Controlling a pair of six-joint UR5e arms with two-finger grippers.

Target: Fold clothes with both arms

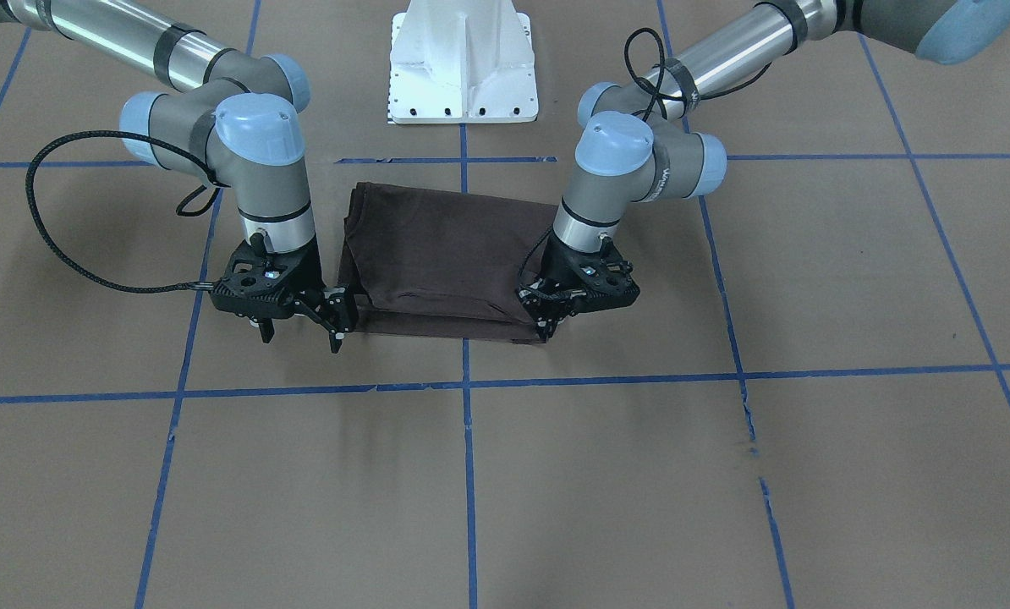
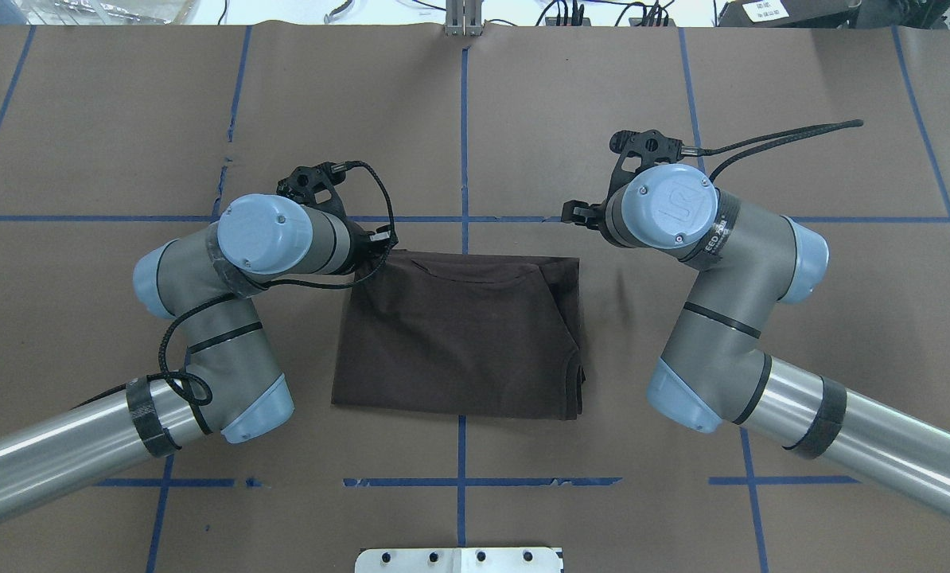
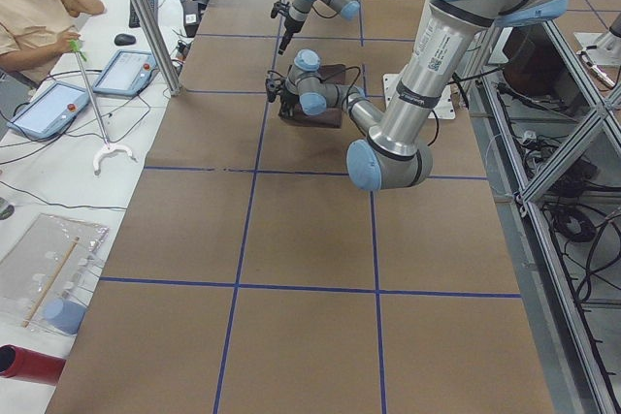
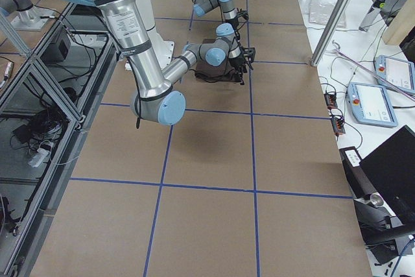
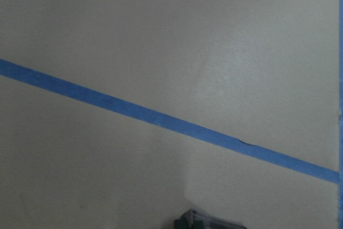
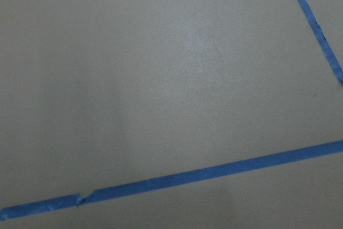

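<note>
Pinching with the left gripper (image 1: pixel 546 331) at the near corner of the T-shirt (image 1: pixel 446 254), closed tight and seemingly with cloth between (no help from the wrist cameras, showing only brown paper, blue tape and, in the left one, a bit of dark cloth at the bottom edge). Standing spread wide with the right gripper (image 1: pixel 300 338) just beside the other near corner, holding nothing, tips low over the table (image 1: pixel 640 474). Beyond both, lying flat and already doubled into a neat rectangle, layered edge toward the operators' side, a sleeve fold showing along the robot's right side. Straddling a blue tape line (image 1: pixel 469 440), roughly centred before the white pedestal (image 1: pixel 463 68) at the far end.

Judged to be at the close of a fold: laying the doubled edge down and letting go. Next, probably: open the left gripper, lift both straight up clear of the top layer, then either take the short ends for one more fold or stop. Worth keeping that lift vertical, to avoid snagging a corner and dragging the stack out of square.
</note>
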